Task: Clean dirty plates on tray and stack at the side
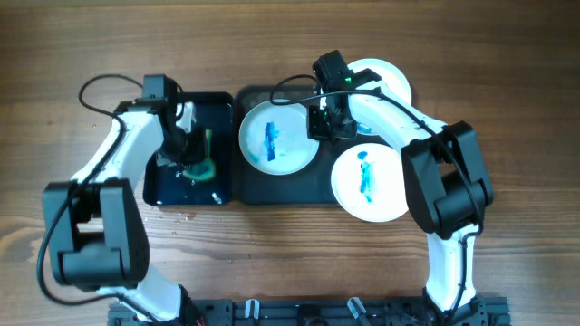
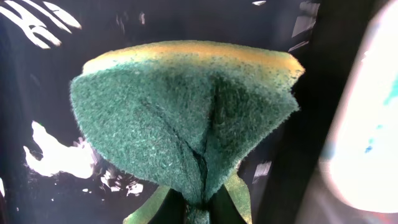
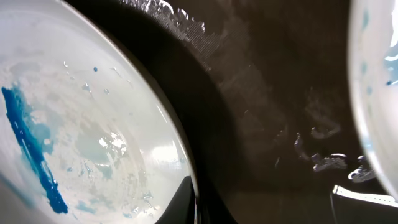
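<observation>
**Left gripper** [image 1: 192, 152]: clamped on a sponge [image 2: 186, 118]. Green scrub face toward the wrist camera, yellow backing along the top edge, body creased where pinched. Held over the dark basin [image 1: 217, 109] at the left.

**Plate** [image 1: 278, 136]: lying flat on the black tray [image 1: 308, 187], just to the right of the basin. Blue streak [image 3: 31, 149] across the well, long axis running away from the robot, pale smears beside it. Judged still dirty.

**Right gripper** [image 1: 331, 122]: at the right rim of that plate. Both dark fingers visible against the rim in the wrist view, one on each side. Whether it grips cannot be told.

**Second plate** [image 1: 367, 184]: also streaked blue, at the tray's right edge, overhanging the table [image 1: 507, 54].

**Third plate** [image 1: 391, 77]: beyond the tray's far right corner, mostly under the right arm.

**Key relation:** plate directly right of the sponge, near, across the basin wall. Left arm closer for wiping. Likely a rightward reach, strokes along the streak.
</observation>
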Available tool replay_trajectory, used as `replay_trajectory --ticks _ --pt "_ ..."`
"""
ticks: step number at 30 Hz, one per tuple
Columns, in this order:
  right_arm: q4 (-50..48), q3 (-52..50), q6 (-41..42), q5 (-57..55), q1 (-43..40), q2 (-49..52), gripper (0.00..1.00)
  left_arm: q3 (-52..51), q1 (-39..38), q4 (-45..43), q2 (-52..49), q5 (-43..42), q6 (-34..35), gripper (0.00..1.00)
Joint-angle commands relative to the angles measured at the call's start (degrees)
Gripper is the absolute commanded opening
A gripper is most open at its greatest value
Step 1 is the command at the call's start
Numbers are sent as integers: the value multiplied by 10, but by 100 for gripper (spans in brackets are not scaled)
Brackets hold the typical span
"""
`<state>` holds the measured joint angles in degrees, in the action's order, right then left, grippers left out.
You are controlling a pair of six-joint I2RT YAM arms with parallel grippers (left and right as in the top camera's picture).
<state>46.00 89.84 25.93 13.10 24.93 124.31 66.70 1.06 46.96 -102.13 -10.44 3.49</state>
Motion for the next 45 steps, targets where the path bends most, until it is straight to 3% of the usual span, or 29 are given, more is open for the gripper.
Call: replay_trajectory --ticks 1,7,14,21,28,31,35,38,45 --pt "3 6 11 5 0 21 4 37 -23 -27 50 -52 52 4" --pt "5 6 12 9 0 21 4 37 -113 -113 46 -52 101 4" --pt "8 6 12 9 -2 21 4 37 -171 -200 -52 -50 155 4" --pt "7 6 13 10 -3 21 4 37 -205 -193 -123 -55 165 4" --pt "8 6 12 43 -6 21 4 37 -223 -104 -126 -169 163 4" --pt "-10 1 13 129 -19 21 4 37 -217 -124 -126 -123 173 4" --pt "-40 -23 30 167 -36 28 4 37 -208 -160 -127 46 197 4" --pt "-59 -37 30 179 -38 32 4 37 -208 -194 -128 126 192 4" --pt "-61 -37 26 179 -38 32 4 37 -208 -282 -130 176 144 4"
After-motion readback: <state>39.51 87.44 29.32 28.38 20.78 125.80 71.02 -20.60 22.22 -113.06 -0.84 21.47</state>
